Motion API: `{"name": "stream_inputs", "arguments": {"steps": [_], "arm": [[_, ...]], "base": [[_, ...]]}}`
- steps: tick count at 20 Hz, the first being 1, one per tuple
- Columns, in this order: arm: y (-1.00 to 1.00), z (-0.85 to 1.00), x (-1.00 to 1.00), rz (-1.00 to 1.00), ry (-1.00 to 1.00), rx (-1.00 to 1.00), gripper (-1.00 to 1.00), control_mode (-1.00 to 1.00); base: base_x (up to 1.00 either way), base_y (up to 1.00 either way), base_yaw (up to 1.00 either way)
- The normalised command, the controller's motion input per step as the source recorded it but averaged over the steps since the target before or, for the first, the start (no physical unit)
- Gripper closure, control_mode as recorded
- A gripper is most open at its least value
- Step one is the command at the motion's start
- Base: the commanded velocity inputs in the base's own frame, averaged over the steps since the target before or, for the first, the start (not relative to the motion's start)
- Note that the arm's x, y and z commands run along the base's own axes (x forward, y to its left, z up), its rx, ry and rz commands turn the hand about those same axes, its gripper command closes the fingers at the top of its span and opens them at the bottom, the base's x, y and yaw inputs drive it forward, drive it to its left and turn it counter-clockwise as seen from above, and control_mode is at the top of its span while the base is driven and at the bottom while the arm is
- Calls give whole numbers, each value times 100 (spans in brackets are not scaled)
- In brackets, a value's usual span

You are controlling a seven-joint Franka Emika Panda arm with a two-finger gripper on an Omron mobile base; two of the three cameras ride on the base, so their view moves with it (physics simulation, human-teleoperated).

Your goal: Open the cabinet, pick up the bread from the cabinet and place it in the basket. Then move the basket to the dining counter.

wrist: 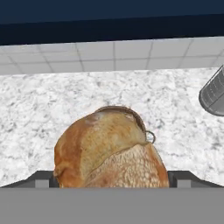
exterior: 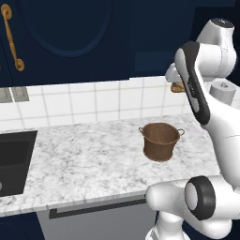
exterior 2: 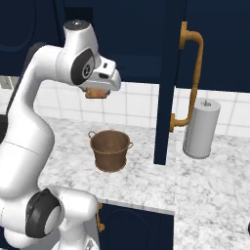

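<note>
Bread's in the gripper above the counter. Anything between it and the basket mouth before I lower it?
Nothing visible. The bread sits in the gripper above the basket, whose mouth looks open and empty. The open cabinet door and grey cylinder stand off to the side.

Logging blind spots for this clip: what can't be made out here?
- Basket interior: hand view, loaf covers nearly all of it.
- Bread in left base view: mostly behind the arm.
- Paper-towel roll: cut by hand view's edge.
</note>
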Motion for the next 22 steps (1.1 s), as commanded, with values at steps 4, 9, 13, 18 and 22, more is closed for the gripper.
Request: {"name": "stream_inputs", "arguments": {"steps": [4, 9, 13, 18, 22], "arm": [[11, -100, -2, 0, 21, 0, 100, -100], [0, -100, -8, 0, 6, 0, 100, -100], [-4, -96, 21, 0, 2, 0, 100, -100], [-2, -69, 54, 0, 6, 0, 100, -100], [-14, -6, 84, 0, 10, 0, 100, -100]], "base": [[0, 0, 0], [0, 0, 0], [0, 0, 0], [0, 0, 0], [0, 0, 0]]}}
